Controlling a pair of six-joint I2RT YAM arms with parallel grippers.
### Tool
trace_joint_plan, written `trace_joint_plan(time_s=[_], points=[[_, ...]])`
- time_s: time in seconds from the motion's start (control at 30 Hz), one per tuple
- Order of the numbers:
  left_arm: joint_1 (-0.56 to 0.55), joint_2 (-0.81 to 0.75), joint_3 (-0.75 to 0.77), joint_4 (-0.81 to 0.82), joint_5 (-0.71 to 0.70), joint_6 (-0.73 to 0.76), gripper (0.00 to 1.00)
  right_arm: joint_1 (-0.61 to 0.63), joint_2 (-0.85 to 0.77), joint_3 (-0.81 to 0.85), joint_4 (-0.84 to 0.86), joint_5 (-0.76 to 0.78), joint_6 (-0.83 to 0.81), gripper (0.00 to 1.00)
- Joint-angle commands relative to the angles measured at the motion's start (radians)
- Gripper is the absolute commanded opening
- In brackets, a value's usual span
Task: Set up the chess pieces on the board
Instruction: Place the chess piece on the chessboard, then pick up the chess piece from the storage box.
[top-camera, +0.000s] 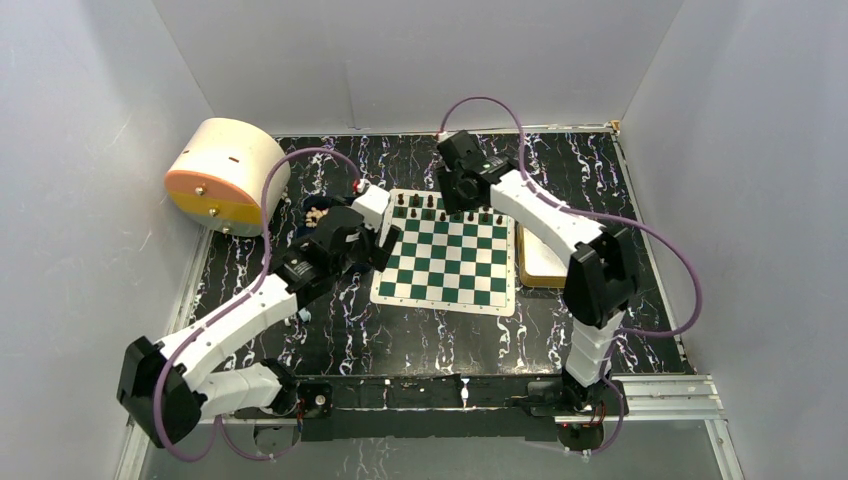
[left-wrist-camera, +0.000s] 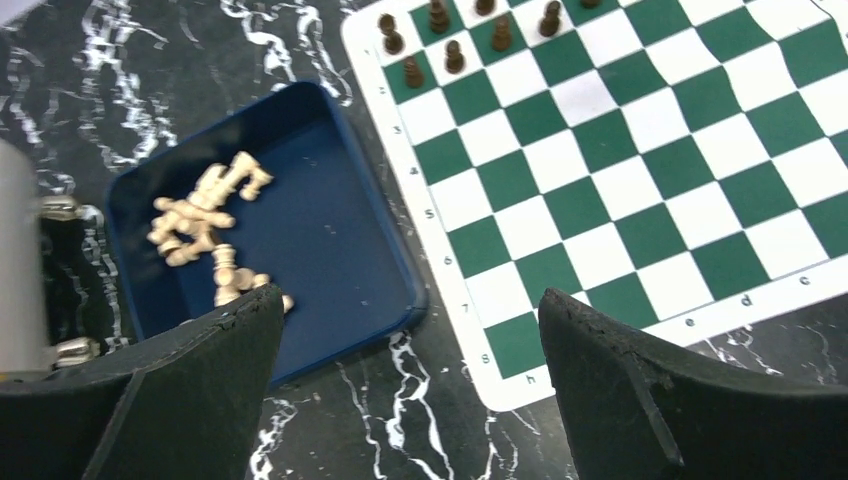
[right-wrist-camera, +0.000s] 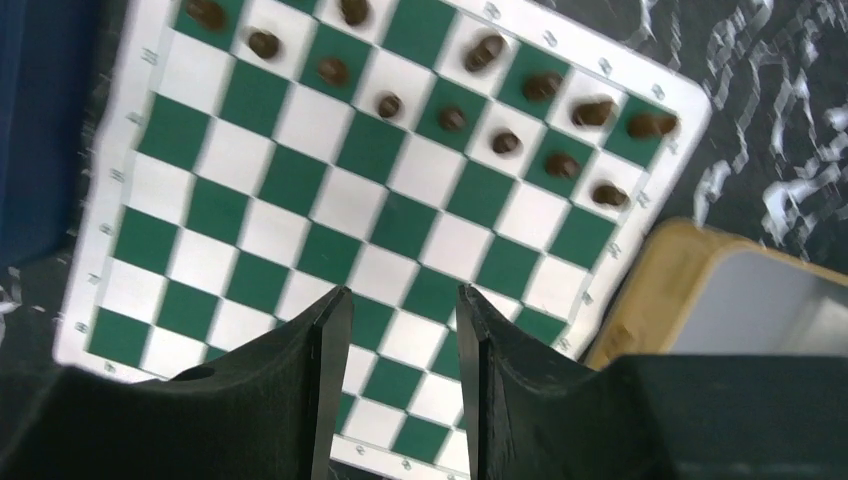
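Observation:
The green and white board (top-camera: 447, 262) lies mid-table. Several dark chess pieces (top-camera: 430, 213) stand on its two far rows. They also show in the left wrist view (left-wrist-camera: 452, 55) and the right wrist view (right-wrist-camera: 505, 142). My left gripper (left-wrist-camera: 412, 310) is open and empty, above the table between a blue tray (left-wrist-camera: 330, 230) and the board's corner (left-wrist-camera: 520, 340). In the top view it (top-camera: 383, 243) sits at the board's left edge. My right gripper (right-wrist-camera: 400, 292) is open with a narrow gap, empty, above the board (right-wrist-camera: 300, 230). In the top view it (top-camera: 462, 203) is over the far rows.
The blue tray holds several cream chess pieces (left-wrist-camera: 205, 225), left of the board. A gold tin tray (top-camera: 540, 262) lies along the board's right edge, and shows in the right wrist view (right-wrist-camera: 720, 300). A cream, orange and yellow cylinder (top-camera: 225, 175) stands at the far left. White walls enclose the table.

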Motion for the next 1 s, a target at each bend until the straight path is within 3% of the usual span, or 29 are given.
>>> trace_joint_plan(time_s=[0.0,0.2,0.4,0.67,0.87,0.97], points=[[-0.001,0.066,0.056,-0.040,0.119,-0.047,0.95,-0.069,-0.138,-0.102,-0.049,0.055,0.002,0.52],[0.004,0.101,0.015,0.014,0.126,-0.105,0.96,-0.226,-0.316,-0.288,-0.051,-0.026,0.024,0.52],[0.007,0.103,0.003,-0.035,0.151,-0.093,0.94,-0.367,-0.439,-0.477,-0.061,-0.013,0.065,0.52],[0.008,0.111,-0.028,-0.015,0.165,-0.091,0.91,-0.541,-0.406,-0.546,-0.034,0.112,0.061,0.57],[0.007,0.109,-0.031,-0.007,0.187,-0.100,0.90,-0.643,-0.361,-0.627,0.080,0.072,0.192,0.56],[0.008,0.102,-0.031,-0.011,0.180,-0.098,0.89,-0.645,-0.356,-0.623,0.162,0.065,0.116,0.51]])
